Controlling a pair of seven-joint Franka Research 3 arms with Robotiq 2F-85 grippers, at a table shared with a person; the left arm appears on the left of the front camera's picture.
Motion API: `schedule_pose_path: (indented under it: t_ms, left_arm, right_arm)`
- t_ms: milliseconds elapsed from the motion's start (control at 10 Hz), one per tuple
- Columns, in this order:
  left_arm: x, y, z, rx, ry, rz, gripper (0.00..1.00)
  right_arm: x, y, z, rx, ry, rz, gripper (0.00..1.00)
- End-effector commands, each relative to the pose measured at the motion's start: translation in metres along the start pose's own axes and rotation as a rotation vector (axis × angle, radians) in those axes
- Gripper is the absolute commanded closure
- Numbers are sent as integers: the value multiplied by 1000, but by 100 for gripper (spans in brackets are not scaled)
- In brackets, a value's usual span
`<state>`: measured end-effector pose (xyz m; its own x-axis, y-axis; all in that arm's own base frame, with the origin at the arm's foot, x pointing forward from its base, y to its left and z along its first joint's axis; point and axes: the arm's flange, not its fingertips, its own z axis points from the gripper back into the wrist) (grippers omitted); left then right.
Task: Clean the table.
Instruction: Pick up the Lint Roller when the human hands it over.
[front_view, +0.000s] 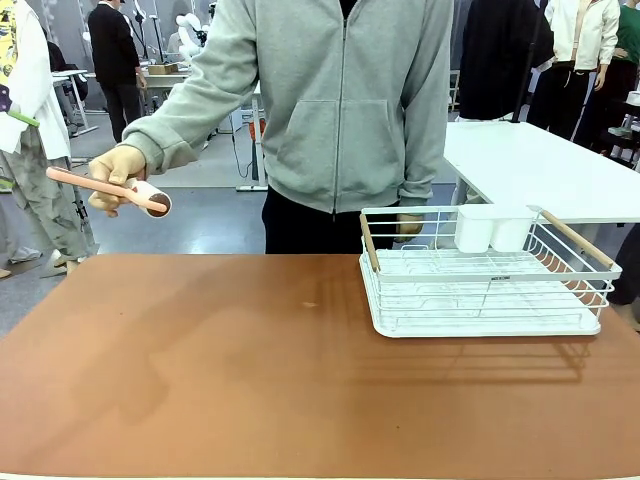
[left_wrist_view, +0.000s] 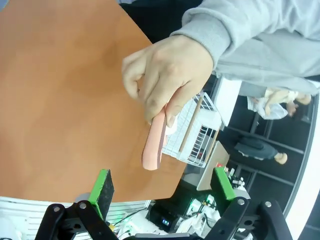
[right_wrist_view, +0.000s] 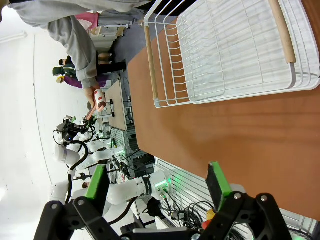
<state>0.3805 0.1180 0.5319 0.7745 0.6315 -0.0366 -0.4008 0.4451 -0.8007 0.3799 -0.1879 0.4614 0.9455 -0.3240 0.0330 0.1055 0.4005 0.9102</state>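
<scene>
Left wrist view: left end effector gapes wide, empty; right end effector likewise spread, empty.

We see bright, even overhead light. Soft shadows lie on the table: the person's toward 8 o'clock, the dish rack's toward 6 o'clock. The hand is slightly blurred in the left wrist view; the right wrist view washes out white at 9 o'clock.
</scene>
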Motion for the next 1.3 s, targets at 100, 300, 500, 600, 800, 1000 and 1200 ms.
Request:
schedule_pose_path:
  t_ms: [100, 300, 500, 600, 800, 1000, 1200]
  left_arm:
    - [-17, -4, -15, 57, -63, 101, 0]
    - [-25, 0, -30, 53, -94, 112, 0]
    - [-28, 7, -40, 46, -149, 123, 0]
    - [-31, 10, -43, 27, -151, 134, 0]
    - [-34, 15, -49, 2, -159, 142, 0]
    - [-35, 18, -52, -30, -180, 162, 0]
    - [-37, 21, -51, -35, -180, 180, 0]
  right_arm:
    - [-2, 3, 2, 4, 5, 11, 0]
    - [-2, 3, 2, 4, 5, 11, 0]
    - [-2, 3, 2, 4, 5, 11, 0]
    - [-2, 3, 2, 4, 5, 11, 0]
    - [-2, 3, 2, 4, 5, 11, 0]
    - [-2, 3, 2, 4, 5, 11, 0]
    - [-2, 3, 2, 4, 5, 11, 0]
